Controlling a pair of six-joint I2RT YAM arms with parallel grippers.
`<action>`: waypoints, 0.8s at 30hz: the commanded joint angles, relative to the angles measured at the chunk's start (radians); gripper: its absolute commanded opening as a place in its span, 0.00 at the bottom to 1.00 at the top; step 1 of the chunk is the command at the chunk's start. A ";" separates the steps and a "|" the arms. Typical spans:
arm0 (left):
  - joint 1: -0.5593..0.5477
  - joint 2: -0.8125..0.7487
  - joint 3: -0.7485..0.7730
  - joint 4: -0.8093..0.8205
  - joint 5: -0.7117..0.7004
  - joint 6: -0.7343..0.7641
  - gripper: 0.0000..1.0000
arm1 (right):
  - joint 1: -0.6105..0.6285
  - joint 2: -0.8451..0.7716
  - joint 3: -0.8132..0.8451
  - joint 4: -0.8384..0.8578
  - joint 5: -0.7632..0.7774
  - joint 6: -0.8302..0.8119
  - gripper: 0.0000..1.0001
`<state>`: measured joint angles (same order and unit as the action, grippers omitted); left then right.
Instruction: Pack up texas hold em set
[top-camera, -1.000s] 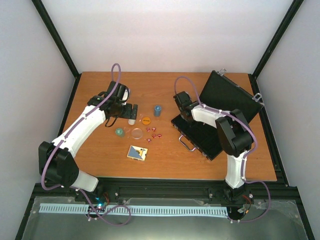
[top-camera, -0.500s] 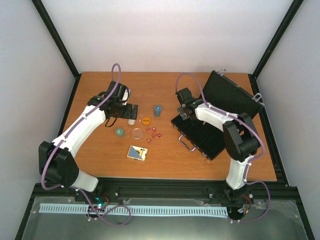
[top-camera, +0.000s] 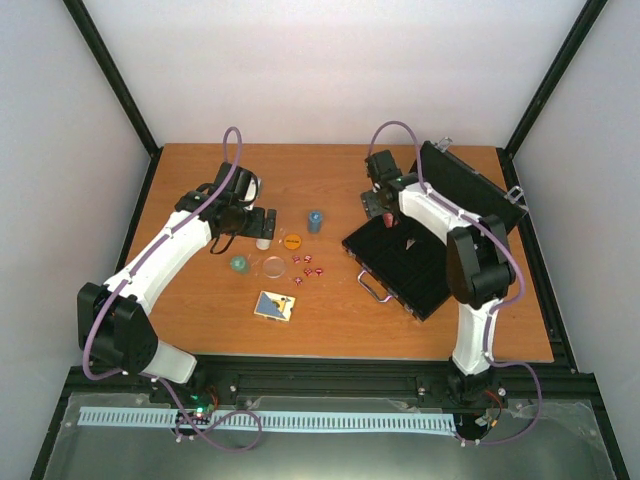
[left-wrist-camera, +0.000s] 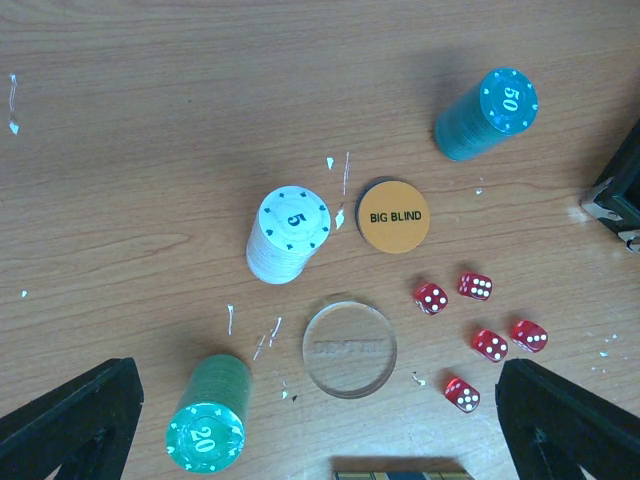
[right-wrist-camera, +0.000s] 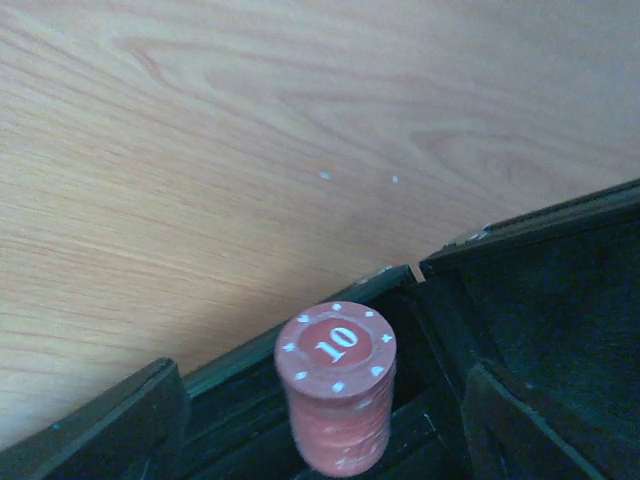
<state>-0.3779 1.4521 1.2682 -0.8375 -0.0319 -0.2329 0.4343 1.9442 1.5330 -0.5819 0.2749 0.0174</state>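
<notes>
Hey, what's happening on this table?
Two robot arms are packing a poker set. The right arm's fingers stand open on either side of a red chip stack set inside the open black case. The left arm's fingers hang open above the white stack, green stack, blue stack, red dice, orange disc and clear disc, all on the table.

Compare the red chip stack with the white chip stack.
The red chip stack is marked 10; the white chip stack is marked 5. The red chip stack stands inside a corner of the black case; the white chip stack stands on the wooden table, beside the orange BIG BLIND disc. Both stand upright, and nothing grips either.
</notes>
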 joint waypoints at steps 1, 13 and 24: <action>-0.004 0.002 0.003 0.009 -0.003 0.000 1.00 | -0.052 0.085 0.044 -0.056 -0.085 0.033 0.74; -0.004 0.020 0.009 0.007 -0.032 0.008 1.00 | -0.078 0.172 0.054 -0.049 -0.122 0.006 0.58; -0.004 0.021 0.007 0.006 -0.044 0.011 1.00 | -0.080 0.086 0.009 -0.024 -0.130 0.074 0.25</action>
<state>-0.3779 1.4715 1.2663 -0.8379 -0.0616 -0.2321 0.3599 2.0876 1.5734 -0.6006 0.1635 0.0444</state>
